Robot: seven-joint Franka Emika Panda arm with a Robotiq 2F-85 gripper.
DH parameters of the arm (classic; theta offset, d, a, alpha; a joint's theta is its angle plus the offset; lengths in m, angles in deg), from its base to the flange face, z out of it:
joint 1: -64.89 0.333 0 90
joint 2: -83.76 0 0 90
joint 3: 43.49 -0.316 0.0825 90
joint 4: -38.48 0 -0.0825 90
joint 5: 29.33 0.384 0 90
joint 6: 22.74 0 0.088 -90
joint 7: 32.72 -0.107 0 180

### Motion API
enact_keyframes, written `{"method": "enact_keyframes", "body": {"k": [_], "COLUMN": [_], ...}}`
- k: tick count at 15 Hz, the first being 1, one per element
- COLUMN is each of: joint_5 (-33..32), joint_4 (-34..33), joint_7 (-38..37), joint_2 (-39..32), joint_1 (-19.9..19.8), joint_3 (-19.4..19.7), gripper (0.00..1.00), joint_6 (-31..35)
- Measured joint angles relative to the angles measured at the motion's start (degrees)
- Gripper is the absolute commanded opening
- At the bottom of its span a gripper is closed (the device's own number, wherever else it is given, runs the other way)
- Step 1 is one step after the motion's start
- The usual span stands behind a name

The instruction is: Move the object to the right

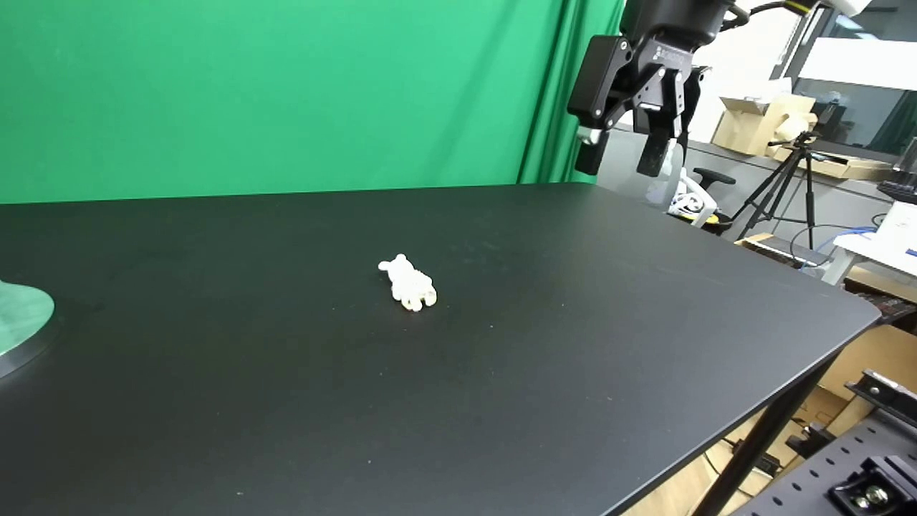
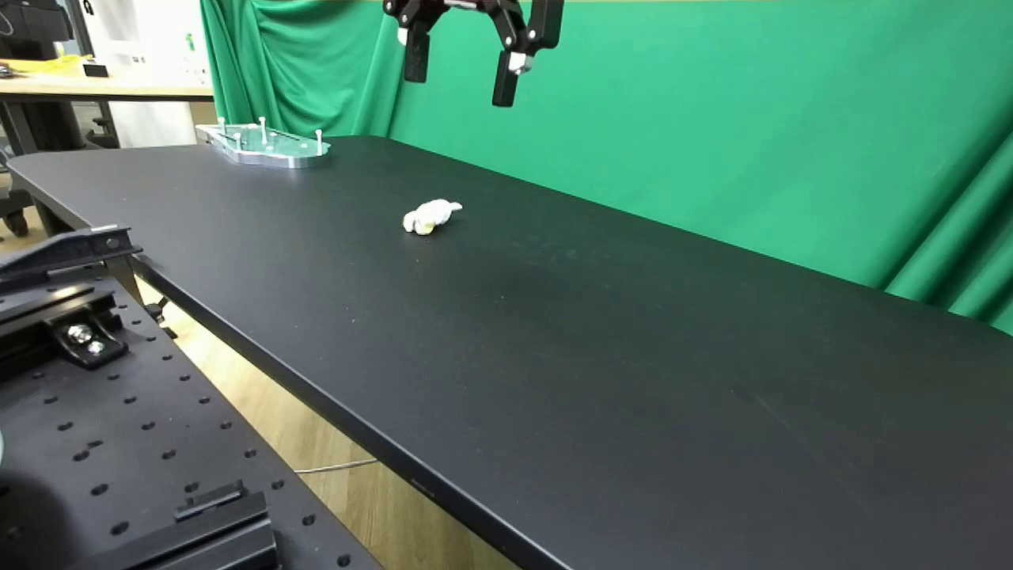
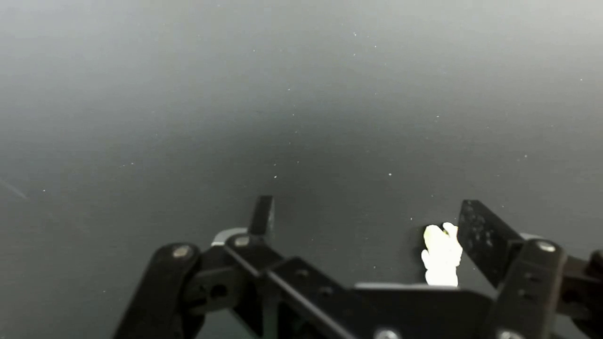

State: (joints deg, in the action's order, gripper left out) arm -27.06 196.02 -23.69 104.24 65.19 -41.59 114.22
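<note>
The object is a small cream-white figurine-like lump (image 1: pixel 410 283), lying on its side on the black table. It also shows as a white lump (image 2: pixel 431 215) in an exterior view. My gripper (image 1: pixel 620 163) hangs high over the table, well apart from the object, with its fingers pointing down and spread wide. The same gripper (image 2: pixel 460 83) stands open in front of the green curtain. From the wrist view, the lump (image 3: pixel 442 256) appears far below, beside the right-hand finger (image 3: pixel 485 240), its lower end hidden behind the gripper body. Nothing is held between the fingertips.
A pale green plate (image 1: pixel 21 315) sits at the table's left edge in an exterior view. A clear plate with upright posts (image 2: pixel 273 150) stands at the far table end. A green curtain (image 2: pixel 712 134) runs along the back. A perforated mounting plate (image 2: pixel 158 443) adjoins the table.
</note>
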Motion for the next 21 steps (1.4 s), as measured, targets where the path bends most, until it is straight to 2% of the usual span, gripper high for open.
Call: {"method": "enact_keyframes", "body": {"k": [3, 10, 16, 21], "joint_5": [0.05, 5.08, 2.37, 2.9], "joint_4": [-0.03, -3.26, -9.58, -14.83], "joint_7": [0.5, 2.22, 1.51, 1.13], "joint_2": [-3.05, -15.9, -28.67, -36.08], "joint_1": [1.22, 6.38, 6.37, 6.02], "joint_3": [-0.92, -3.56, -5.2, -7.86], "gripper": [1.0, 1.0, 1.0, 1.0], "joint_6": [2.68, 12.38, 25.36, 28.49]}}
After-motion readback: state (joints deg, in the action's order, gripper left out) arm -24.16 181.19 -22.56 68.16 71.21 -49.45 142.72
